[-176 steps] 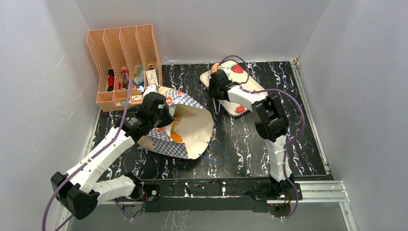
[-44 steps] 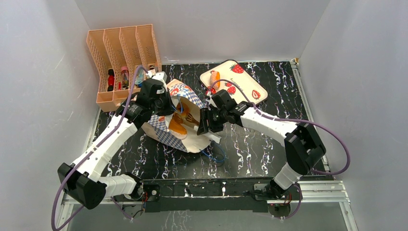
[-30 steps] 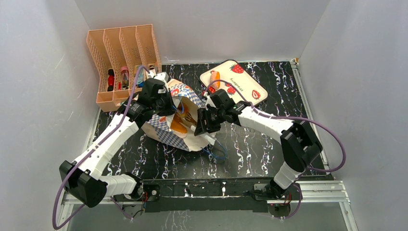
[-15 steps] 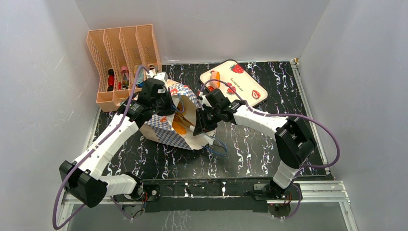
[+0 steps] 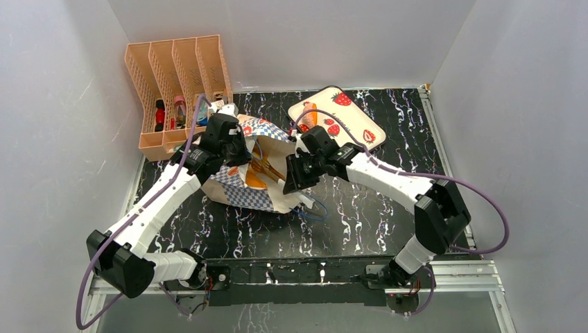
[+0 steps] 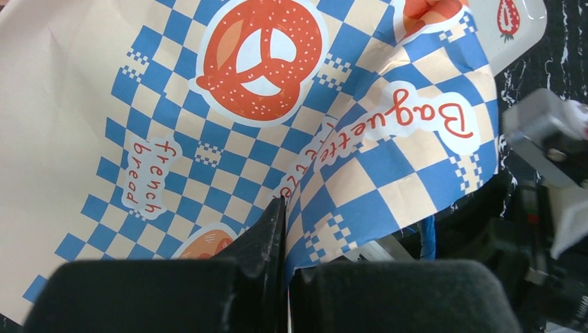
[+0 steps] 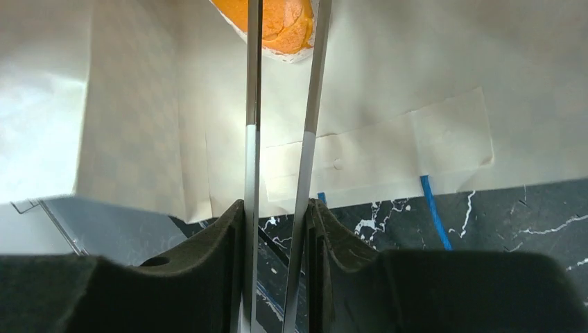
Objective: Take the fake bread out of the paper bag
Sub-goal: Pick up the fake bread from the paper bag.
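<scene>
The paper bag (image 5: 239, 194) lies on its side at mid-left, mouth facing right. My left gripper (image 5: 232, 142) is shut on its chequered upper edge (image 6: 360, 180), pinched between the black fingers (image 6: 263, 236), and holds the mouth up. My right gripper (image 5: 290, 177) is shut on metal tongs (image 7: 253, 104) that reach into the bag. The tong tips straddle an orange piece of fake bread (image 7: 281, 21) inside the bag; it also shows in the top view (image 5: 255, 182). Another orange bread piece (image 5: 309, 114) lies on the strawberry-print tray (image 5: 350, 118).
A peach file rack (image 5: 179, 90) with small items stands at the back left, close behind the left gripper. The bag's blue cord handles (image 5: 312, 208) trail on the black marbled table by the mouth. Grey walls enclose the table on three sides.
My right gripper has come from the tray to the bag and brought the tongs into the mouth. My left gripper has kept its hold and raised the bag's edge slightly.
</scene>
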